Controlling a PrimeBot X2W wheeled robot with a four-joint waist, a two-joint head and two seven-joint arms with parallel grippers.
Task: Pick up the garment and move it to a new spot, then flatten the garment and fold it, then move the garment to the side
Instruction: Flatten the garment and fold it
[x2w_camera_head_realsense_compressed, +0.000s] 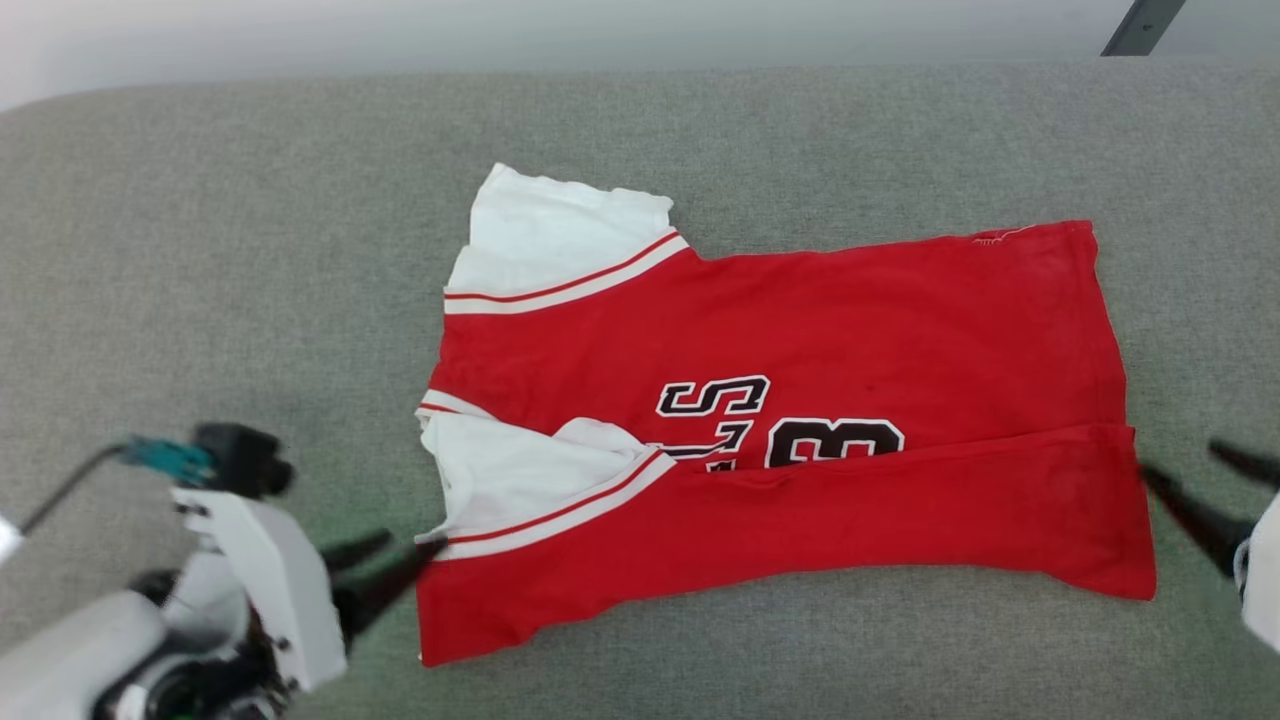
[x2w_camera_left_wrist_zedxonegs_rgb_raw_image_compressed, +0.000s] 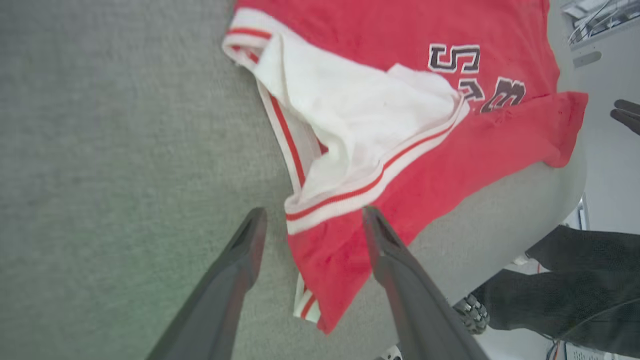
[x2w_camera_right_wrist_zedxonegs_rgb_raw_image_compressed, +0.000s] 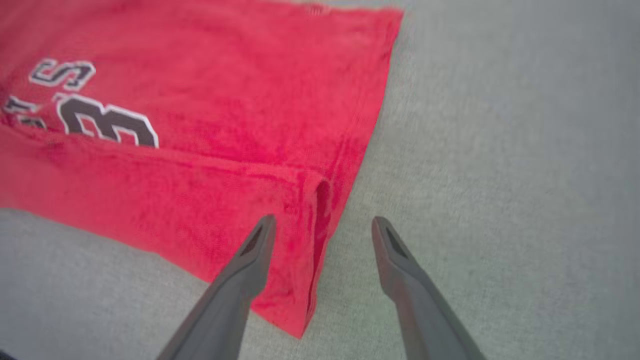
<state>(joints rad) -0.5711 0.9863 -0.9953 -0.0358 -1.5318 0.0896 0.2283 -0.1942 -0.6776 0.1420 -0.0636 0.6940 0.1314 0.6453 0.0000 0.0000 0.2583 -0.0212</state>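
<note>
Nearest to you, at the lower left of the head view, the left gripper (x2w_camera_head_realsense_compressed: 412, 542) has its two long dark fingers spread apart and it grips nothing. In its wrist view the left gripper (x2w_camera_left_wrist_zedxonegs_rgb_raw_image_compressed: 314, 212) straddles the edge of the bright red jersey shirt with white sleeves (x2w_camera_left_wrist_zedxonegs_rgb_raw_image_compressed: 350, 30): one finger is over the red cloth below the striped trim band, the other is over the grey felt-like padded surface (x2w_camera_left_wrist_zedxonegs_rgb_raw_image_compressed: 100, 150). Whether they touch the cloth, you cannot tell. At the right edge, the right gripper (x2w_camera_head_realsense_compressed: 1180, 458) is also wide open and empty. In its wrist view the right gripper (x2w_camera_right_wrist_zedxonegs_rgb_raw_image_compressed: 324, 219) stands at the shirt's (x2w_camera_right_wrist_zedxonegs_rgb_raw_image_compressed: 225, 75) near hem corner, one finger over red cloth and one over grey. The shirt (x2w_camera_head_realsense_compressed: 850, 320) lies flat in the middle of the grey surface (x2w_camera_head_realsense_compressed: 200, 250), collar side to the left and hem to the right. Its near long edge is folded up over the body and covers the lower part of the dark-and-white lettering (x2w_camera_head_realsense_compressed: 770, 420). The near white sleeve (x2w_camera_head_realsense_compressed: 510, 480) lies folded onto the red. Further away, the other white sleeve (x2w_camera_head_realsense_compressed: 560, 235) spreads out at the far left corner.
</note>
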